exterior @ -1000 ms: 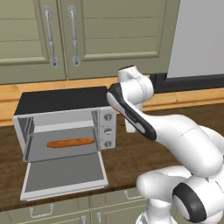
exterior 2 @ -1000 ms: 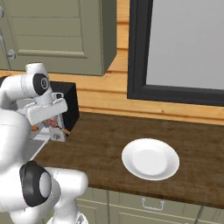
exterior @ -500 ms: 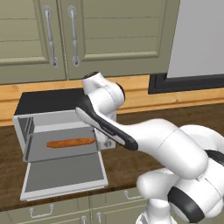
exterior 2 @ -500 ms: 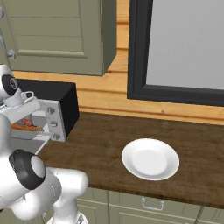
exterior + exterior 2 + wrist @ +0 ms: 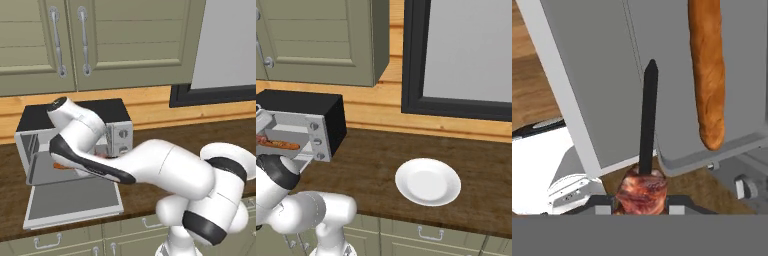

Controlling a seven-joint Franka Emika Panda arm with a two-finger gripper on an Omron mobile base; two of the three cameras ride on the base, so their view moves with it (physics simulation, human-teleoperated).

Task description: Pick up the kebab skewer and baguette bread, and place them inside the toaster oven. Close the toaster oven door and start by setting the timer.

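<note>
My gripper (image 5: pixel 641 202) is shut on the kebab skewer (image 5: pixel 648 117). Its dark stick points away from the hand and a red-brown meat chunk (image 5: pixel 641 194) sits between the fingertips. The baguette bread (image 5: pixel 708 75) lies on the grey tray inside the toaster oven (image 5: pixel 75 117); the loaf also shows as an orange strip (image 5: pixel 278 144) in the right base view. The toaster oven door (image 5: pixel 75 202) hangs open, flat toward the counter's front. My arm reaches across the oven's mouth and hides most of the cavity in the left base view.
A white plate (image 5: pixel 427 181) sits on the dark wood counter (image 5: pixel 371 170) right of the oven. The oven's knobs (image 5: pixel 317 141) line its right panel. Green wall cabinets (image 5: pixel 100 40) hang above and a dark-framed window (image 5: pixel 461 55) stands at the right.
The arm has swung left from beside the knob panel to the front of the open oven, carrying the skewer. Baguette, door and plate have stayed put.
</note>
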